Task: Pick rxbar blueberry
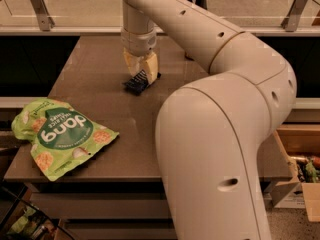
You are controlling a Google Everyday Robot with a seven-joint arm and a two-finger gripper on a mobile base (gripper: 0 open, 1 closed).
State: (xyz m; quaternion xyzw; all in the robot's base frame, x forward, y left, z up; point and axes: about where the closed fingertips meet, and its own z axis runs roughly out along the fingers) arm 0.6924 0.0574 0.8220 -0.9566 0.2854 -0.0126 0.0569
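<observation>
The rxbar blueberry (135, 83) is a small dark navy bar on the brown table (90, 69), toward the back middle. My gripper (141, 75) points straight down over it from the white arm (200, 29). Its two yellowish fingers (150, 64) stand on either side of the bar's right part and grip it. The bar's left end sticks out to the lower left and rests at the table surface. The part of the bar between the fingers is hidden.
A large green snack bag (57, 136) lies at the table's front left corner. My white arm's big elbow (215, 159) fills the right foreground and hides the table's right side. A glass railing (75, 4) runs behind the table. A cardboard box (300, 169) stands at the lower right.
</observation>
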